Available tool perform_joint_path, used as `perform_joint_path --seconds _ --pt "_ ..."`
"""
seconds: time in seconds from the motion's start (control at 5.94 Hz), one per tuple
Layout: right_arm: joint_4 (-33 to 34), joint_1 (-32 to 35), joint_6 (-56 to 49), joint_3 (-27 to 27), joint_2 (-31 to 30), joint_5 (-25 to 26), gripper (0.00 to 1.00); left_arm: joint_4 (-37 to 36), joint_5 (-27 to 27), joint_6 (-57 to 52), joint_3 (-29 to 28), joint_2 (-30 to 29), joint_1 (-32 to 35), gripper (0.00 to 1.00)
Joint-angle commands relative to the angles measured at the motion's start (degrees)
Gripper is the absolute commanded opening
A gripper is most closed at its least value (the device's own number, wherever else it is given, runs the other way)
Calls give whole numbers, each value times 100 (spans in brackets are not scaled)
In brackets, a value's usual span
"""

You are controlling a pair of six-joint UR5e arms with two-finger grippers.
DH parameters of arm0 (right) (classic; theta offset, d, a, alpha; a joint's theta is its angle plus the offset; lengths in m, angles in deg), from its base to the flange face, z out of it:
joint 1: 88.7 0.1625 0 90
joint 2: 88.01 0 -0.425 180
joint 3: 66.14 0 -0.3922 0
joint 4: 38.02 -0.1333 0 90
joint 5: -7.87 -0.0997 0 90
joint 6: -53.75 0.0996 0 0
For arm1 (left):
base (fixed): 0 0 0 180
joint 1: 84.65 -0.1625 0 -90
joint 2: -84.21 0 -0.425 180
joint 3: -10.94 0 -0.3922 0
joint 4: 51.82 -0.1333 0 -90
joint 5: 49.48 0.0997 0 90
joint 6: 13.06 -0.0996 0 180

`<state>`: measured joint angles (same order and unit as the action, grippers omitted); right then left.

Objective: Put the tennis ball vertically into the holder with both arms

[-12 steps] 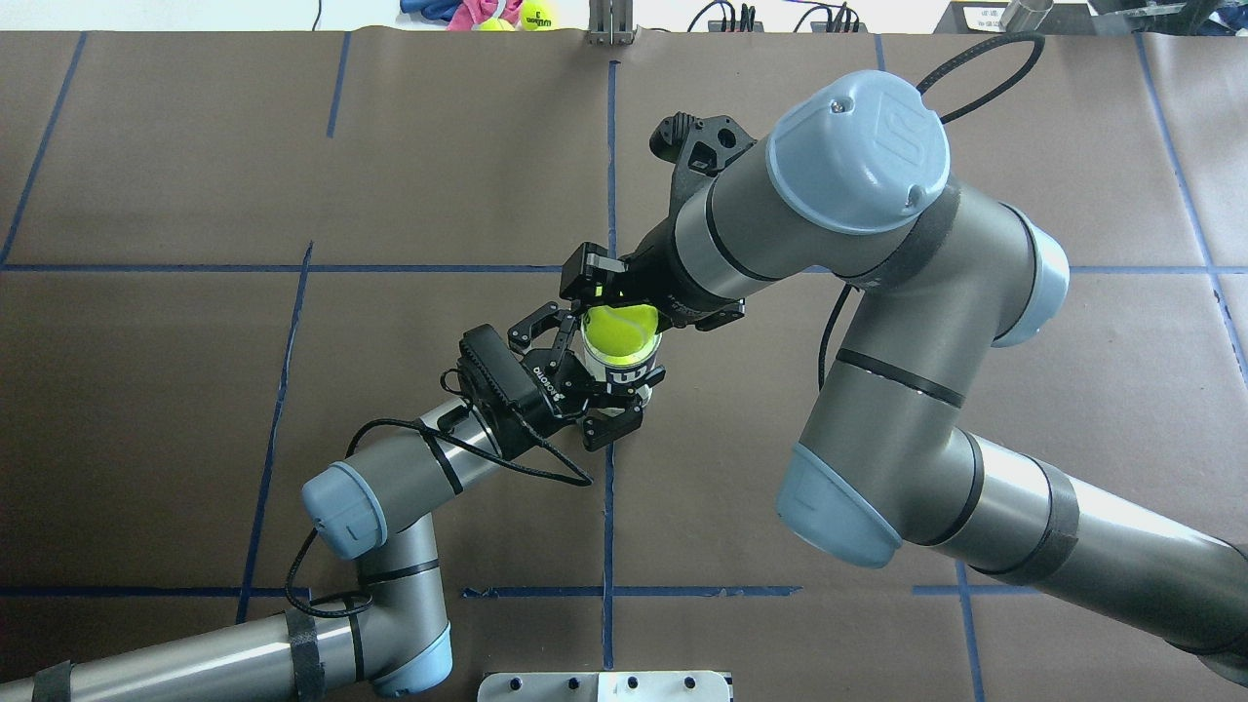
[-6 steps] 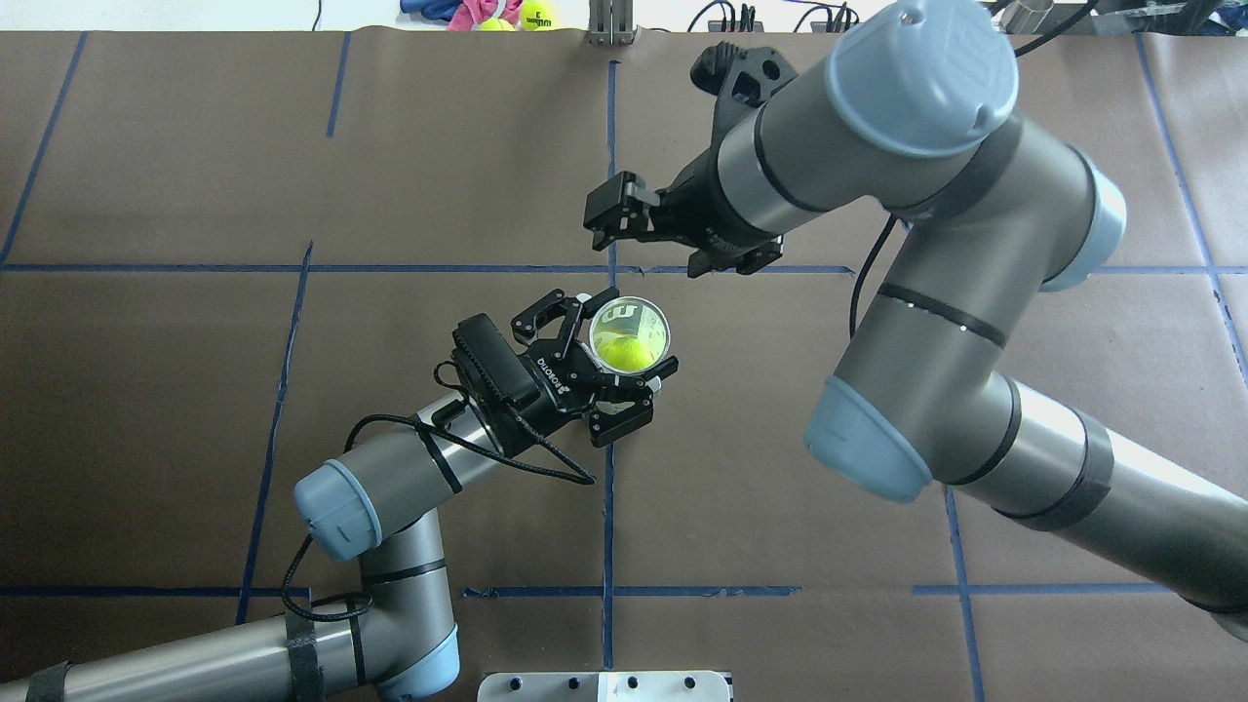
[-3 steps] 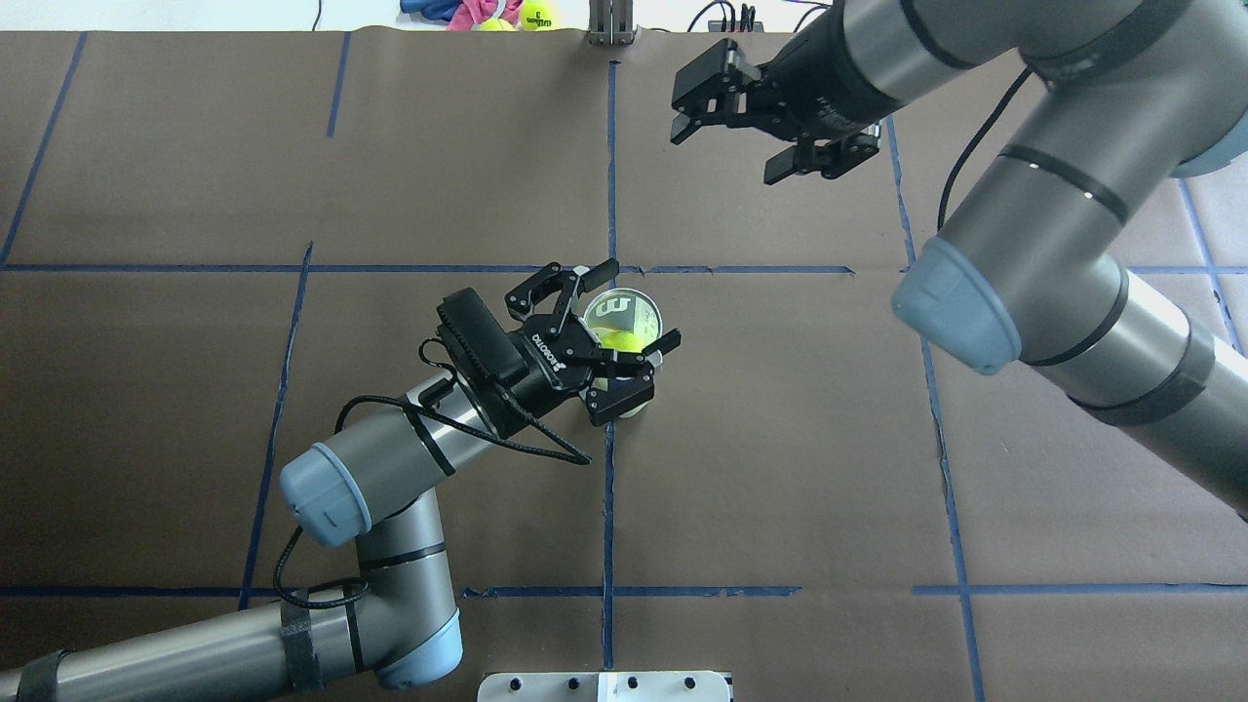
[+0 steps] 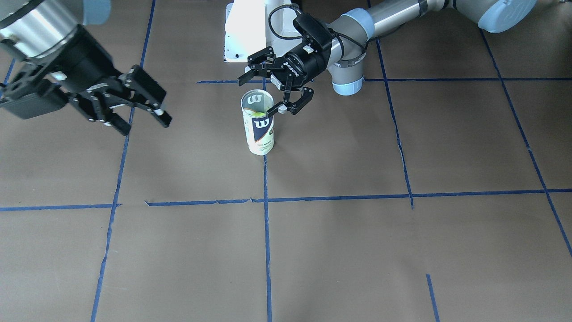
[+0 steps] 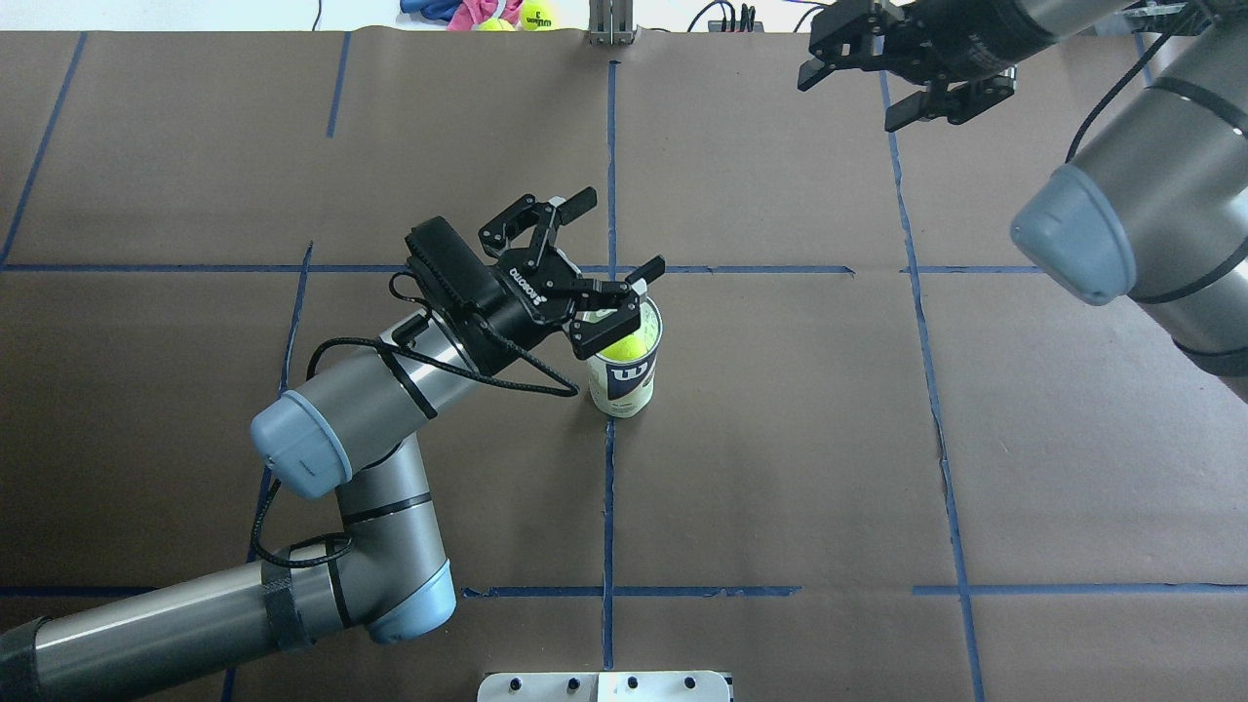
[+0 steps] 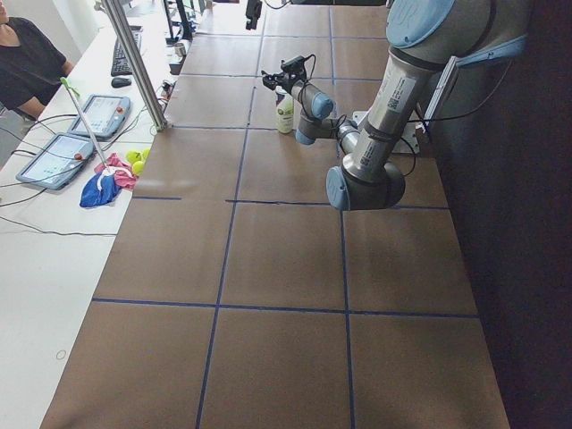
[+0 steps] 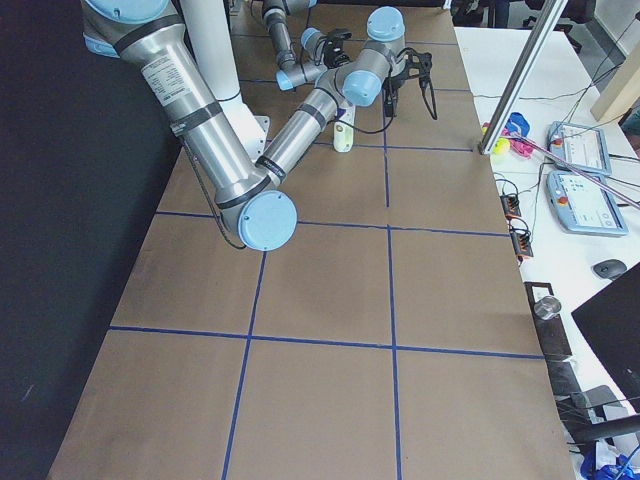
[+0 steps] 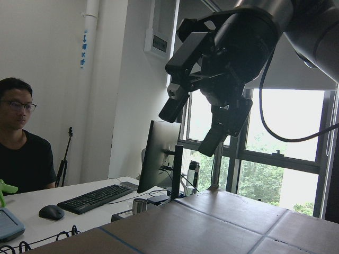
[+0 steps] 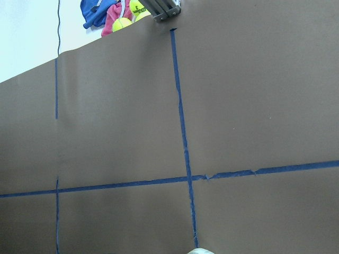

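Observation:
The holder (image 5: 624, 375), a clear can with a navy W label, stands upright by itself on the brown table; it also shows in the front view (image 4: 258, 134). The tennis ball (image 5: 625, 344) sits inside it, seen through the wall (image 4: 256, 114). My left gripper (image 5: 617, 232) is open and empty. It hangs just above and beside the can's rim (image 4: 258, 96), and I cannot tell whether a fingertip touches it. My right gripper (image 5: 850, 100) is open and empty, raised far off at the table's far right (image 4: 143, 125). The left wrist view shows it open (image 8: 189, 129).
Spare tennis balls (image 5: 534, 14) and a pink and blue cloth lie past the far edge beside a metal post (image 5: 609, 24). The white base plate (image 5: 604, 685) is at the near edge. An operator (image 6: 27, 54) sits beyond the table with tablets (image 6: 94, 114).
The right gripper let the ball drop into the can, then rose and withdrew to the far right. The left gripper stayed open and lifted away from the can.

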<state>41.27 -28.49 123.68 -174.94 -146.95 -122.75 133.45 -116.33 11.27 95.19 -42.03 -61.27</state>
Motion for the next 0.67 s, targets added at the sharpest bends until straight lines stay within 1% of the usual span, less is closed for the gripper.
perform_joint_path --seconds 0.0,0.17,0.34,0.51 --pt "-1 297 -277 25 -187 -69 100 -254 365 1024 433 404 435 100" --pt "-1 428 -452 51 -266 -60 100 -611 357 1038 434 477 847 98" --pt "8 551 -645 60 -371 -69 100 -684 348 1317 469 791 1095 98" --pt "8 605 -769 87 -398 -60 100 -1103 305 1728 470 881 1376 99"
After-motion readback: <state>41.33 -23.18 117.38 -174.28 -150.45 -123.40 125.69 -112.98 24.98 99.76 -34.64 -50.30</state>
